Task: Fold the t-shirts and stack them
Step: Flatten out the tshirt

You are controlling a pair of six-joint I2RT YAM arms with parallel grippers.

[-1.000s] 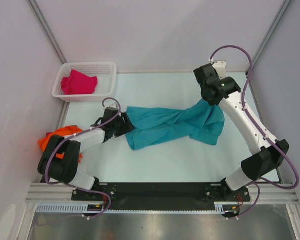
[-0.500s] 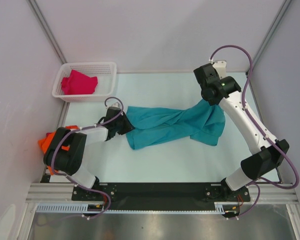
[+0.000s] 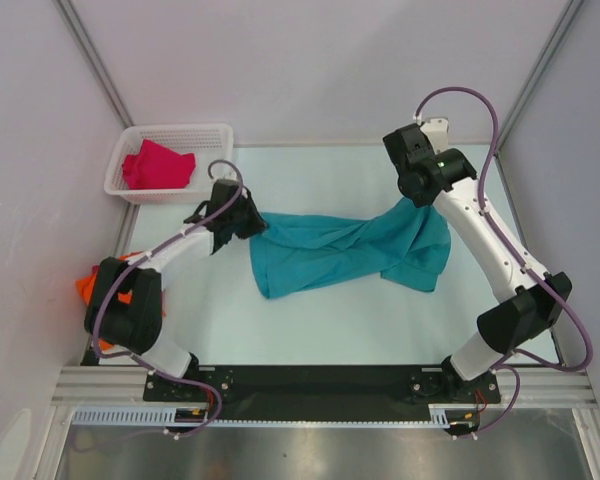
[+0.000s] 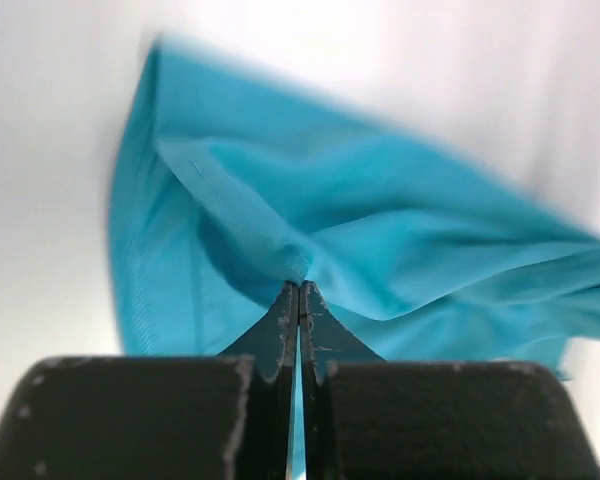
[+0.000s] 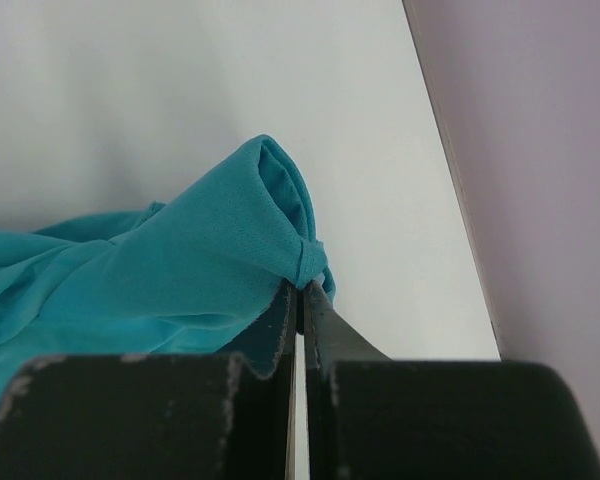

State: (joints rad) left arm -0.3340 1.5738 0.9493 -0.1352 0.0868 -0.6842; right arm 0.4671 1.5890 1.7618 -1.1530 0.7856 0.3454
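The teal shirt lies stretched across the middle of the table, bunched and twisted along its length, with its wider, crumpled end on the right. The left gripper sits at the shirt's left end. In the left wrist view its fingers are pressed together, pinching a gathered fold of the teal cloth at their tips. The right gripper is at the shirt's far right corner, and its fingers are likewise closed tight on a rolled edge of the cloth, close to the right wall. The magenta shirt lies crumpled in the white basket at the far left corner. The orange shirt is heaped at the table's left edge, mostly hidden behind the left arm.
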